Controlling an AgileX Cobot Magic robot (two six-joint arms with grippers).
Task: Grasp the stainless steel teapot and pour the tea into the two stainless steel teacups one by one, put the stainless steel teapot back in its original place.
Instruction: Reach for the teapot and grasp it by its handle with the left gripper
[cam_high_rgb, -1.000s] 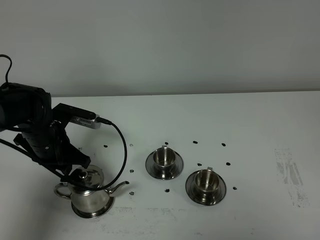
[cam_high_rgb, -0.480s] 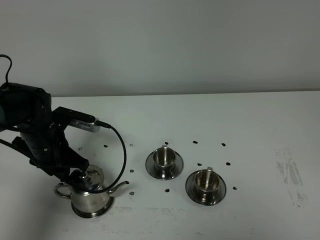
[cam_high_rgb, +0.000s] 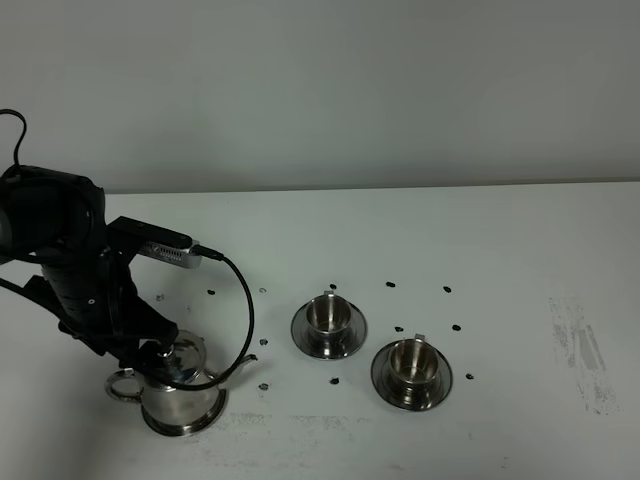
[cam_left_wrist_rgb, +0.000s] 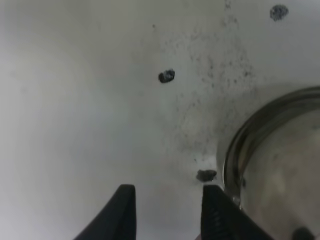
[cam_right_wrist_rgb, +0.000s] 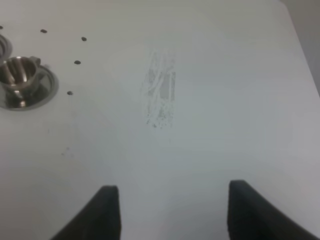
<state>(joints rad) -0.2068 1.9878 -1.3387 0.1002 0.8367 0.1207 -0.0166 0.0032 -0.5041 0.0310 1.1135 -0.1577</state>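
teapot (cam_high_rgb: 178, 405) front-left on the counter (cam_high_rgb: 500, 250) under the left arm (cam_high_rgb: 70, 280), left jaws gripping it, right jaws wide open, both cups (cam_high_rgb: 328, 316) (cam_high_rgb: 410, 363) on saucers to its right

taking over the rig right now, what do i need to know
Left pincer: closed on the stainless steel teapot.
Right pincer: open, empty, away from the cups.
Teapot stands upright. Far teacup and near teacup each sit on a saucer.
Done: approach and grip. Cup contents cannot be told.
Left, it seems: pour into both, return teapot.
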